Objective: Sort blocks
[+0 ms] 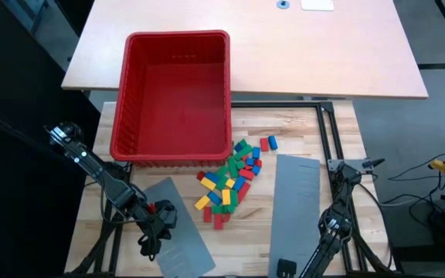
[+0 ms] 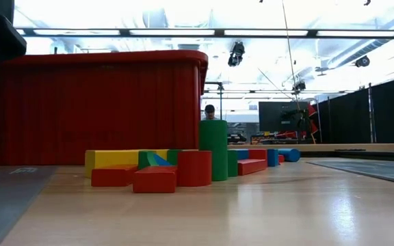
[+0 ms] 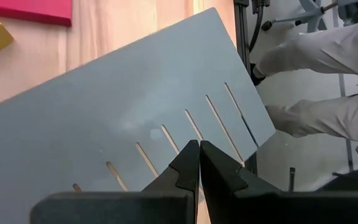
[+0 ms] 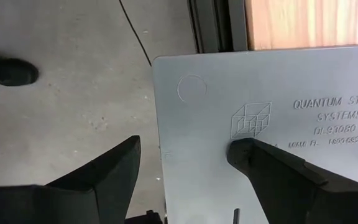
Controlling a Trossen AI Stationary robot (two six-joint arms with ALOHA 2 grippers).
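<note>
Grey panel (image 3: 123,118) under left gripper (image 3: 199,163)

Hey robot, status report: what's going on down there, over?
Left gripper shut, over grey panel. Right gripper open, empty. Blocks piled loose beside red bin, unsorted.

The high view looks straight down on the whole counter (image 1: 300,62). The low view sits at counter height, close to the blocks (image 2: 183,167), facing level toward the room; both share the red bin (image 1: 172,93). Each wrist view looks close at a grey panel (image 3: 117,124).
</note>
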